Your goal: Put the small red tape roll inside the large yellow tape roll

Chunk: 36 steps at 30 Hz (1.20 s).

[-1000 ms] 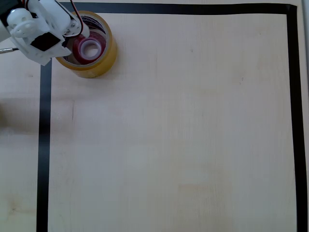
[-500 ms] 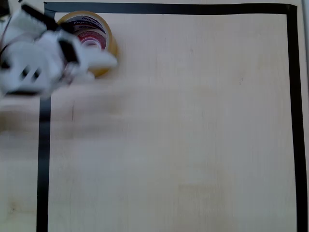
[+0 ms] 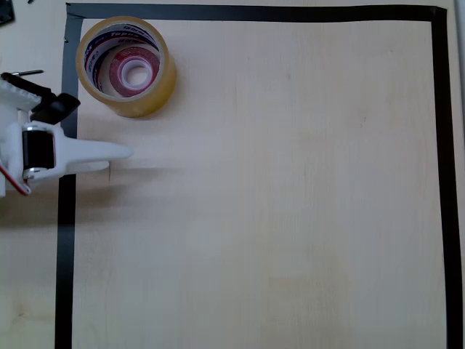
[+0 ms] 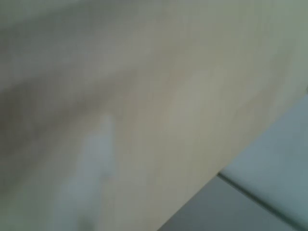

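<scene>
Overhead view: red roll is seen lying inside yellow roll, top-left of the table — placement judged done. Gripper is seen apart below, empty; jaw state cannot be told. Only retreat remains.

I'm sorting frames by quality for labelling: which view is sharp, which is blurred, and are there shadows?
Overhead view: sharp and evenly lit; the red tape roll inside the yellow tape roll reads clearly, and the gripper casts a soft shadow to its right on the table. Wrist view: heavily blurred, just pale wood with a grey edge at lower right.
</scene>
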Each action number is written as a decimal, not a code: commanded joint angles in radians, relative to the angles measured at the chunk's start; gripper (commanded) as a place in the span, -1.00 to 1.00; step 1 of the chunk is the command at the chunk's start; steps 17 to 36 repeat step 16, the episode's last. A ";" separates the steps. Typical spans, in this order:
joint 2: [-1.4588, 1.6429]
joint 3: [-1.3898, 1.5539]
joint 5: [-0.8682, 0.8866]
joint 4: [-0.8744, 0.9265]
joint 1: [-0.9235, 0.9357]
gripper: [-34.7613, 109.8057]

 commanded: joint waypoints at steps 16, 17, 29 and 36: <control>0.087 0.002 0.008 0.032 0.008 -0.25; 0.087 0.002 0.008 0.032 0.008 -0.25; 0.087 0.002 0.008 0.032 0.008 -0.25; 0.087 0.002 0.008 0.032 0.008 -0.25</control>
